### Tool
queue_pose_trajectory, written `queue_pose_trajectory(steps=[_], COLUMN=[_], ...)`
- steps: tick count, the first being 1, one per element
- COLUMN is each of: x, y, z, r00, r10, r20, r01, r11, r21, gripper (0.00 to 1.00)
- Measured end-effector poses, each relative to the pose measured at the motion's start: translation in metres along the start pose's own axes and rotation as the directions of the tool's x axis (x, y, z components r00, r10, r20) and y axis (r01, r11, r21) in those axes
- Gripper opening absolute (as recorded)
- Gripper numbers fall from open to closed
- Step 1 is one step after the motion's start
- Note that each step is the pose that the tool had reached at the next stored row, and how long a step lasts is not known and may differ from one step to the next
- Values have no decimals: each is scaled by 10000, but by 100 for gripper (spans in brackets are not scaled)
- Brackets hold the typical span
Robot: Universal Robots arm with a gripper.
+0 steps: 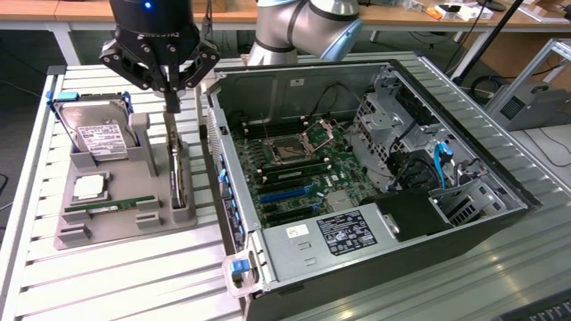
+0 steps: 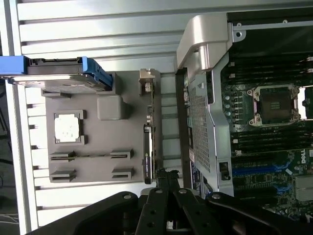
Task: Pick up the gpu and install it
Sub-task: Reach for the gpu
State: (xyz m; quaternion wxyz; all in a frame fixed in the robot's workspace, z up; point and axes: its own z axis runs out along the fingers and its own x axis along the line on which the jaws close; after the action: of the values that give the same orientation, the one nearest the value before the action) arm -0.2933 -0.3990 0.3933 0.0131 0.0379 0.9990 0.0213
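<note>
The gpu [image 1: 176, 170], a thin dark card with a silver end bracket, stands on edge in the grey holder [image 1: 134, 182] left of centre in the exterior view, and the hand [image 1: 172, 105], its fingers pressed together and holding nothing, hangs well above the card.

exterior view high, oblique; wrist view straight down, nearer; shared grey tray [image 1: 134, 180] and open computer case [image 1: 267, 83]

Probably a robotics lab: slatted aluminium table [image 1: 116, 281], cluttered workbenches [image 1: 392, 15] behind, open computer case [image 1: 499, 221].
</note>
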Motion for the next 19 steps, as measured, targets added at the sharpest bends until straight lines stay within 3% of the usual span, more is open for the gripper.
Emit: queue_pose_trajectory(steps=[19], x=[150], y=[-11], z=[-4], r00=[10000], r10=[0], r20=[0], r01=[0], r11=[10000], r21=[0], gripper=[11])
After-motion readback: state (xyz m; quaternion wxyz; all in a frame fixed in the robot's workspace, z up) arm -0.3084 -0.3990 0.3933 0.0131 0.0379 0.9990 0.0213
